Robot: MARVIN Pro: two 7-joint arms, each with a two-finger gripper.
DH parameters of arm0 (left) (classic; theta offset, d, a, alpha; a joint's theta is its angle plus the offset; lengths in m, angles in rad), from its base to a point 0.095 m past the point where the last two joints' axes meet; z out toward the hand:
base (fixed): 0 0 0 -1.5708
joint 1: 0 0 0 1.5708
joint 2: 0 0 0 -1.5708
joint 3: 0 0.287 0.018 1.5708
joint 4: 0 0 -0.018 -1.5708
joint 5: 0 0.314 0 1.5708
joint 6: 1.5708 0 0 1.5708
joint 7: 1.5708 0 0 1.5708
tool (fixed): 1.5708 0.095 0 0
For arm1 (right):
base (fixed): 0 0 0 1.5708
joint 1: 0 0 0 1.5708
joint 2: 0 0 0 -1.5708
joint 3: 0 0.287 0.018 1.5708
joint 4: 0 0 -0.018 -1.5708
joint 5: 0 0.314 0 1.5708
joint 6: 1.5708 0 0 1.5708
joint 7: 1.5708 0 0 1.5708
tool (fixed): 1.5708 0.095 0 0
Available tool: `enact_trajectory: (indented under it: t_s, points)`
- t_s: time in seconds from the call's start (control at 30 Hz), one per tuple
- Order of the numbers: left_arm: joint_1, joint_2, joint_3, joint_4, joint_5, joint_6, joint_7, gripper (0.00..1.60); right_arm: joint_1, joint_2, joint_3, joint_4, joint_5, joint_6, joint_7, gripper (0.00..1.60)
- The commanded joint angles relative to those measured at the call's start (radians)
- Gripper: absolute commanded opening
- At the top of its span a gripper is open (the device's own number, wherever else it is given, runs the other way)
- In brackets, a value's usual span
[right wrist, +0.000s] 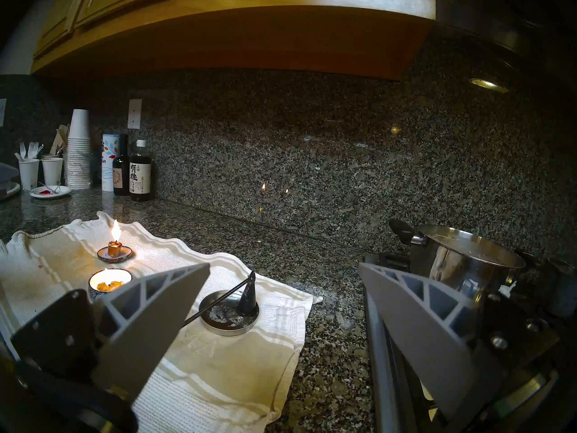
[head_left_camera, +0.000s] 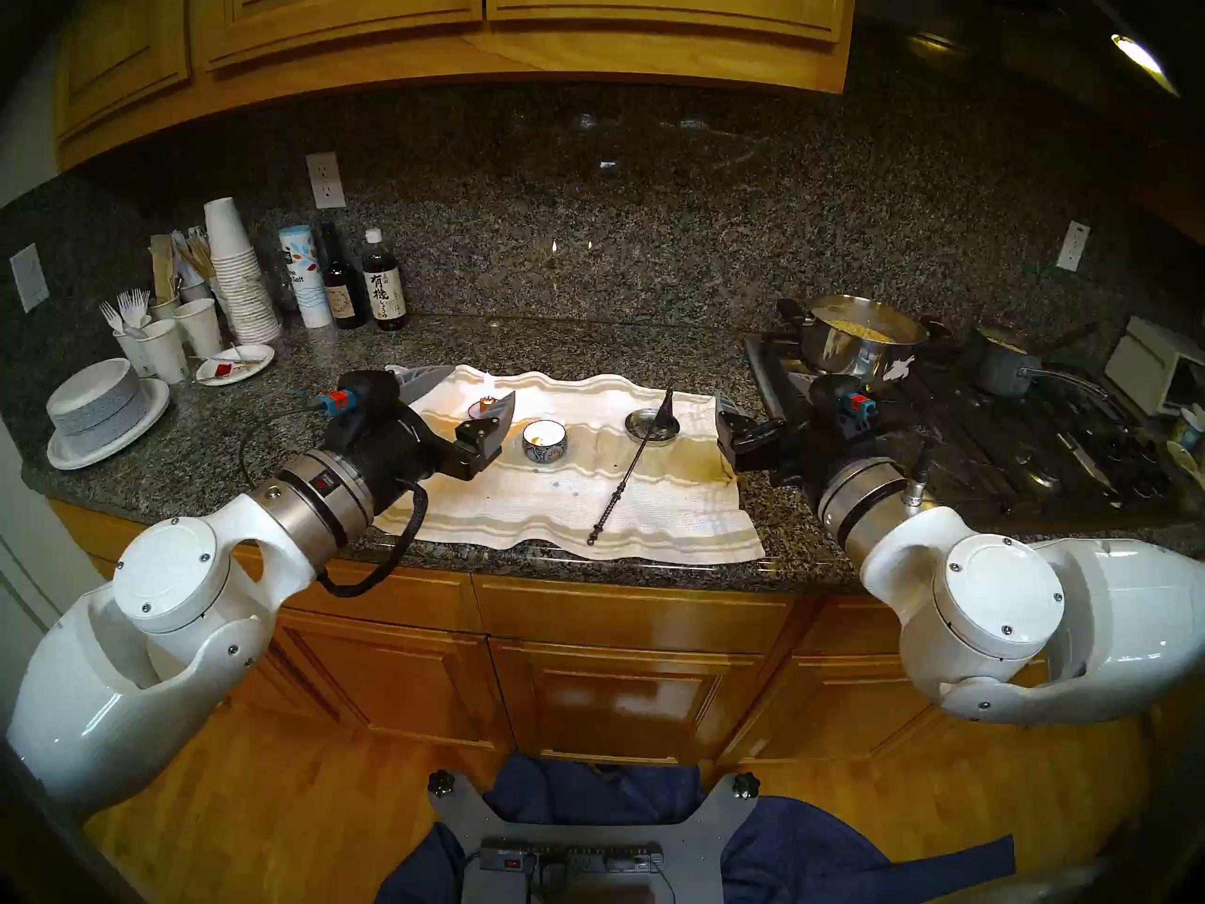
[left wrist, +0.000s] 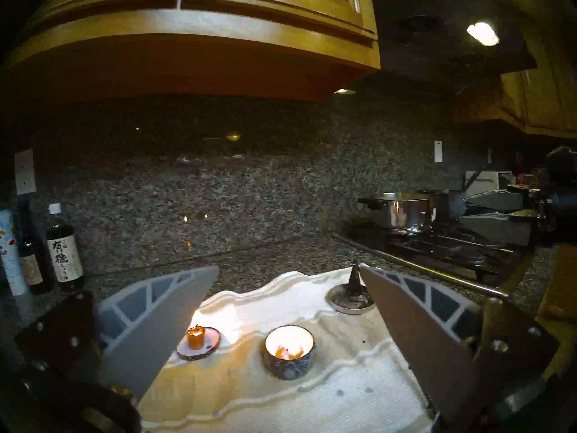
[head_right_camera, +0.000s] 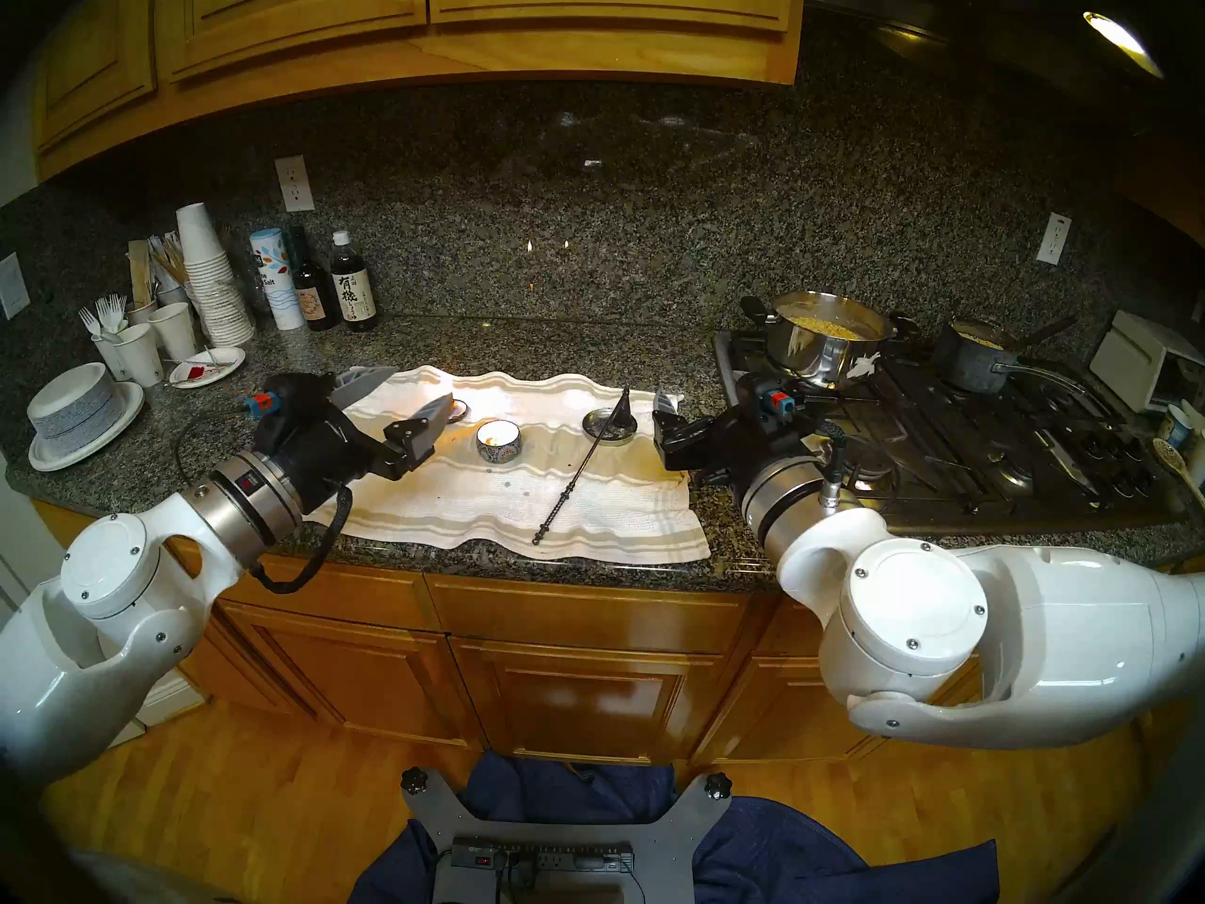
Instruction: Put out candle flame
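Two candles burning on a white towel (head_left_camera: 561,492) on the counter (head_left_camera: 587,342), snuffer (head_left_camera: 636,456) lying beside them, left claw (left wrist: 288,268) spreading wide over stub candle (left wrist: 195,337) and bowl candle (left wrist: 288,351), right claw (right wrist: 284,263) gaping empty, snuffer cone (right wrist: 249,298) sitting in its dish (right wrist: 218,321).

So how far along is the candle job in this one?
Nothing is done: the small candle and the bowl candle both burn. Nothing is in hand: the left end effector and right end effector are open and empty. The snuffer lies ungrasped on the towel.
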Motion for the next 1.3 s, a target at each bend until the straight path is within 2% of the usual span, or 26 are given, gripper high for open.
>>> enact_trajectory:
  t_s: [0.0,0.27,0.3,0.37,0.43,0.63,0.7,0.77,0.87,0.93,1.03,1.07,1.13,1.23,1.27]
  points:
    - [-0.078,-0.009,0.007,-0.031,0.015,-0.015,0.022,1.6,0.022,-0.001,0.021,-0.003,-0.013,-0.002,0.001,1.6]
    - [-0.092,-0.012,0.022,-0.029,0.023,-0.014,0.034,1.6,0.022,-0.001,0.021,-0.003,-0.013,-0.002,0.001,1.6]
    - [-0.088,-0.015,0.016,-0.031,0.001,-0.003,0.033,1.6,0.022,-0.001,0.021,-0.003,-0.013,-0.002,0.001,1.6]
    - [-0.087,-0.008,0.022,-0.029,0.02,-0.006,0.031,1.6,0.022,-0.001,0.021,-0.003,-0.014,-0.002,0.001,1.6]
    - [-0.106,-0.019,0.049,-0.025,-0.002,-0.009,0.016,1.6,0.022,-0.001,0.021,-0.003,-0.014,-0.002,0.001,1.6]
    - [-0.198,-0.029,0.173,-0.001,0.005,0.014,-0.013,1.6,0.022,-0.001,0.02,-0.003,-0.013,-0.002,0.001,1.6]
    - [-0.199,-0.046,0.191,-0.003,0.012,0.018,-0.02,1.6,0.022,-0.001,0.02,-0.003,-0.013,-0.002,0.001,1.6]
    - [-0.238,-0.067,0.23,0.008,0.017,0.034,-0.021,1.6,0.022,-0.001,0.02,-0.003,-0.012,-0.002,0.001,1.6]
    - [-0.239,-0.088,0.241,0.012,0.038,0.049,-0.029,1.6,0.022,-0.001,0.02,-0.003,-0.012,-0.002,0.001,1.6]
    - [-0.279,-0.115,0.286,0.033,0.056,0.081,-0.042,1.6,0.022,-0.002,0.02,-0.003,-0.012,-0.003,0.001,1.6]
    - [-0.281,-0.139,0.296,0.038,0.066,0.107,-0.056,1.6,0.022,-0.002,0.02,-0.003,-0.012,-0.003,0.001,1.6]
    - [-0.31,-0.15,0.321,0.049,0.064,0.123,-0.058,1.6,0.022,-0.002,0.02,-0.003,-0.012,-0.003,0.001,1.6]
    - [-0.307,-0.171,0.328,0.05,0.089,0.14,-0.072,1.6,0.022,-0.002,0.02,-0.003,-0.011,-0.003,0.0,1.6]
    - [-0.351,-0.223,0.381,0.07,0.12,0.181,-0.082,1.6,0.022,-0.002,0.02,-0.003,-0.011,-0.003,0.0,1.6]
    - [-0.351,-0.223,0.381,0.07,0.12,0.181,-0.082,1.6,0.022,-0.002,0.02,-0.003,-0.011,-0.003,0.0,1.6]
